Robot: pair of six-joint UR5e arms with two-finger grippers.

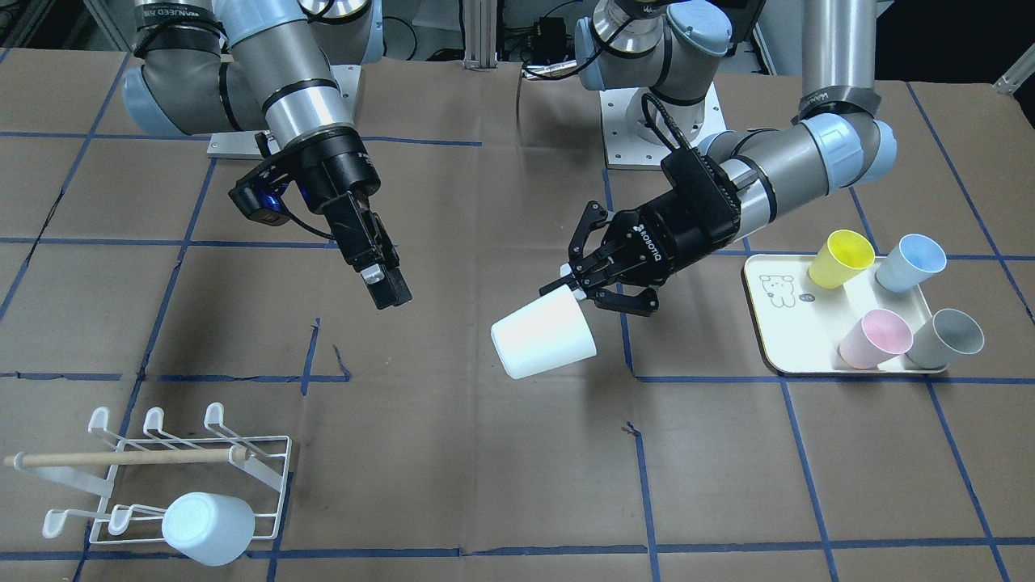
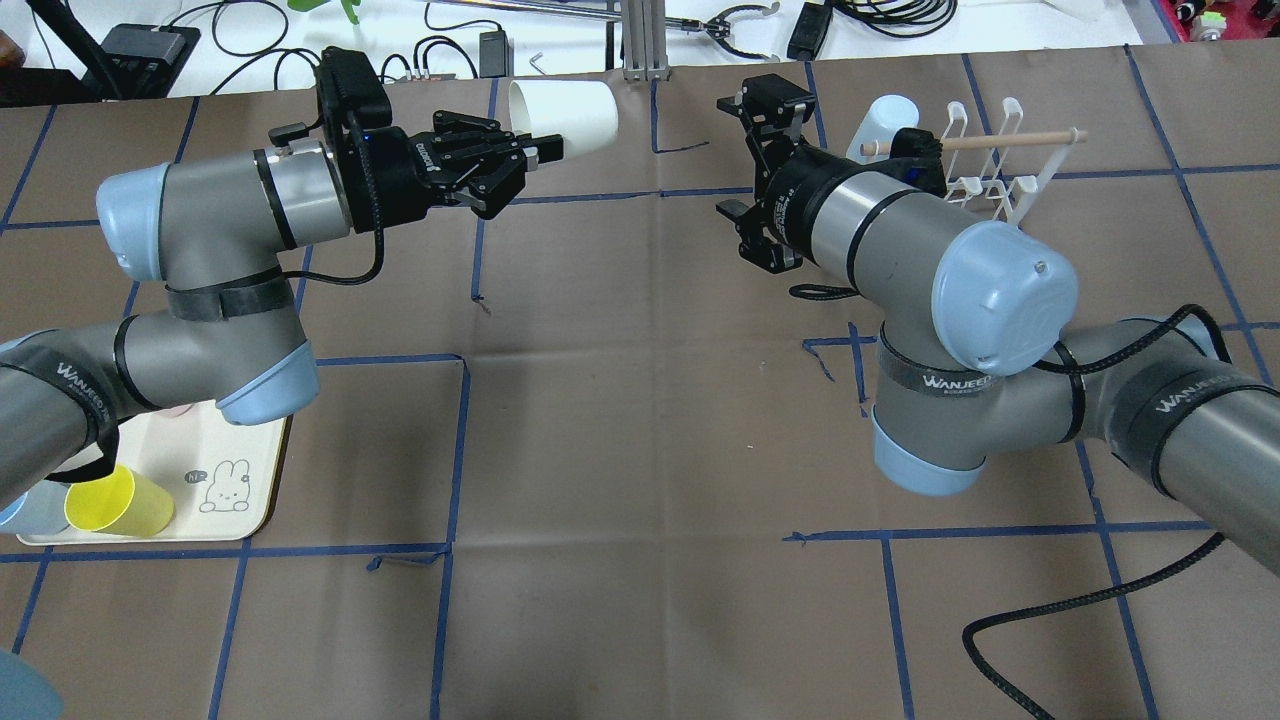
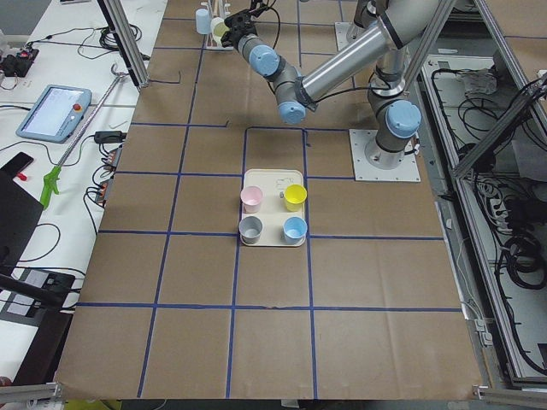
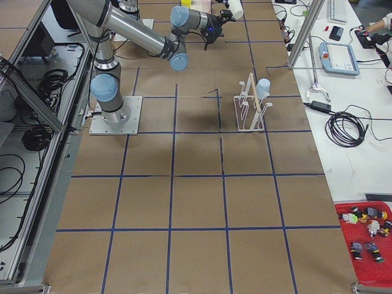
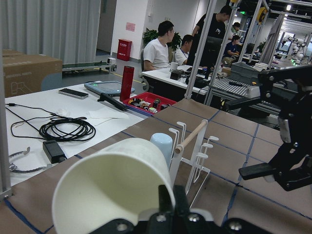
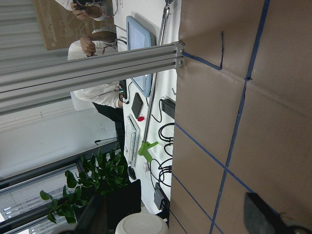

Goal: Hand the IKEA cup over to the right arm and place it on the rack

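Note:
My left gripper (image 1: pixel 576 293) is shut on the rim of a white IKEA cup (image 1: pixel 543 343). It holds the cup on its side above the middle of the table, base pointing away from the gripper. The cup also shows in the overhead view (image 2: pixel 560 115) and the left wrist view (image 5: pixel 112 190). My right gripper (image 1: pixel 380 279) hangs open and empty, a short way from the cup, and shows in the overhead view (image 2: pixel 730 155). The white wire rack (image 1: pixel 186 477) with a wooden dowel stands near the table's far edge on my right. A pale blue cup (image 1: pixel 206 529) sits upside down on one prong.
A cream tray (image 1: pixel 776 323) on my left side holds a yellow cup (image 1: pixel 841 259), a blue cup (image 1: pixel 911 263), a pink cup (image 1: pixel 875 338) and a grey cup (image 1: pixel 944 338). Brown paper with blue tape lines covers the table. People sit at desks beyond the table.

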